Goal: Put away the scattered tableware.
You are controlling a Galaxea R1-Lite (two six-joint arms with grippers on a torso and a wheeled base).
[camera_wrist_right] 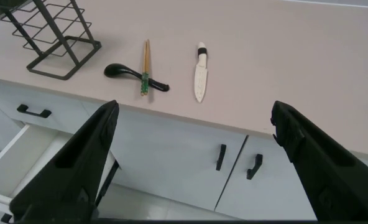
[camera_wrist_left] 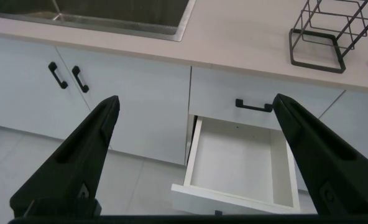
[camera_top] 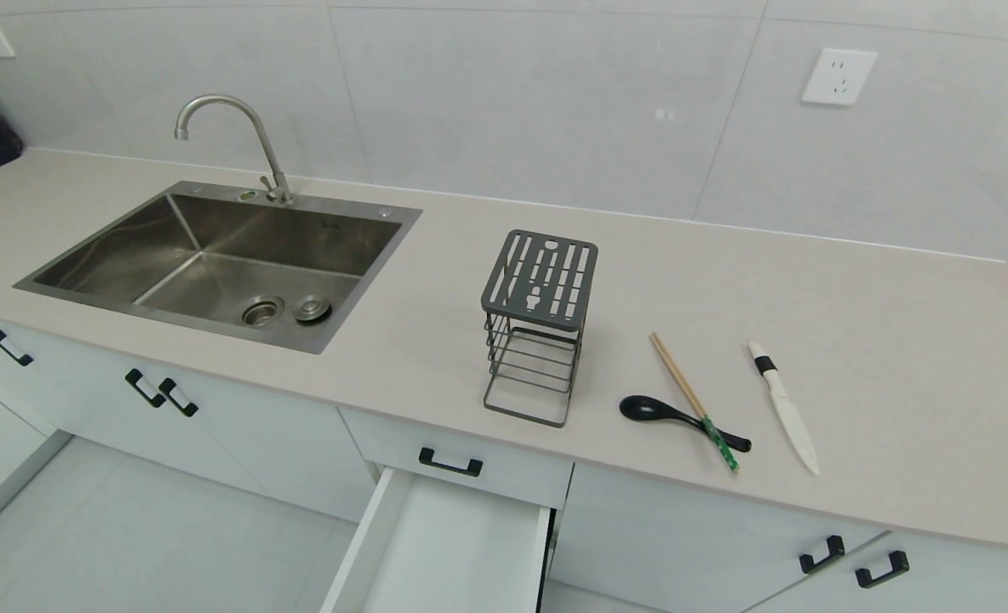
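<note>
Three pieces of tableware lie on the pale surface [camera_top: 436, 281] at the lower right of the head view: a black spoon [camera_top: 644, 409], a pair of chopsticks [camera_top: 683, 387] laid across the spoon's handle, and a white knife [camera_top: 785, 409] just to their right, apart from them. A dark wire rack [camera_top: 540, 272] stands upright near the frame's centre, left of the spoon. A steel sink [camera_top: 359, 281] with a curved faucet [camera_top: 249, 128] is set into the surface at the upper left. Grey wall tiles [camera_top: 512, 102] run along the back, with a white outlet [camera_top: 839, 77] at the upper right. Below the rack, at the bottom centre, a white drawer [camera_top: 449, 545] stands pulled out.

The left gripper [camera_wrist_left: 196, 99] hangs in front of the cabinets over the drawer, its fingers [camera_wrist_left: 84, 155] spread wide, holding and touching nothing. The right gripper [camera_wrist_right: 194, 106] hangs before the cabinet doors below the tableware, its fingers [camera_wrist_right: 78, 155] likewise spread wide and bare.
</note>
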